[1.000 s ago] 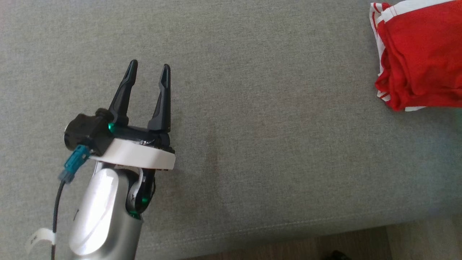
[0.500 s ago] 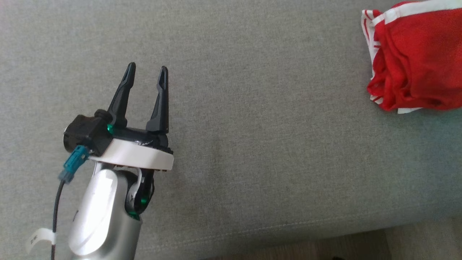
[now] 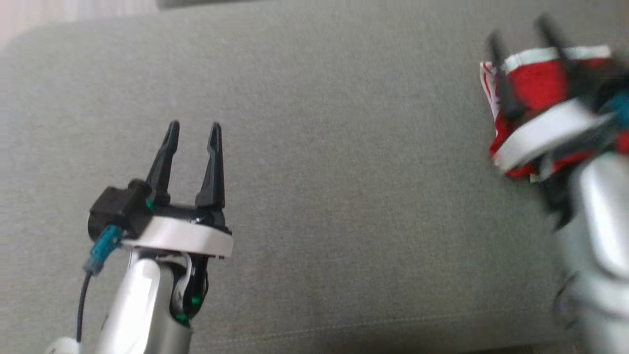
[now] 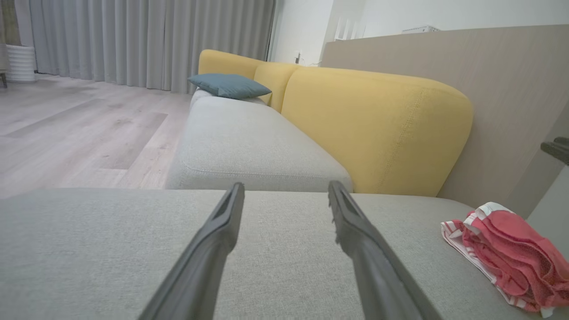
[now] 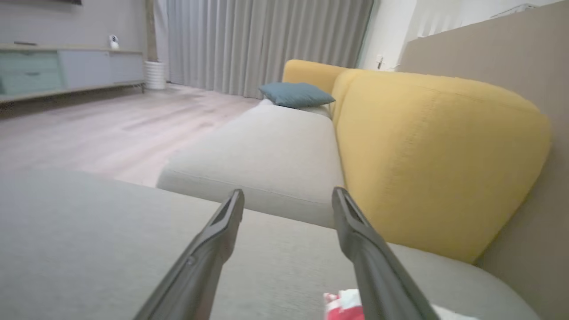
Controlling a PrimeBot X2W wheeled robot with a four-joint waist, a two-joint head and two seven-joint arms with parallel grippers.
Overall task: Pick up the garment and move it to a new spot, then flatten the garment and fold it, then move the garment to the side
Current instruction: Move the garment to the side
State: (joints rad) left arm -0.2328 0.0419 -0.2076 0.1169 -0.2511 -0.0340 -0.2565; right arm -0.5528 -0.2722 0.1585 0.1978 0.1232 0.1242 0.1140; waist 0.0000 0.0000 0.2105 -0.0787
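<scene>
Resting on grey cushion (image 4: 89, 249), red garment (image 4: 511, 255)

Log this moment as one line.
phase: garment set aside | garment: red-white bundle, right end of grey seat | left tool: open, empty | right tool: open, empty, above garment

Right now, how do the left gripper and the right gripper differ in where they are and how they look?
The left gripper is over bare grey cushion, well apart from the red garment; the right gripper hangs over that garment at the right of the head view. In that view the left gripper looks sharp, while the right gripper is smeared by blur. Both stand open and hold nothing.
</scene>
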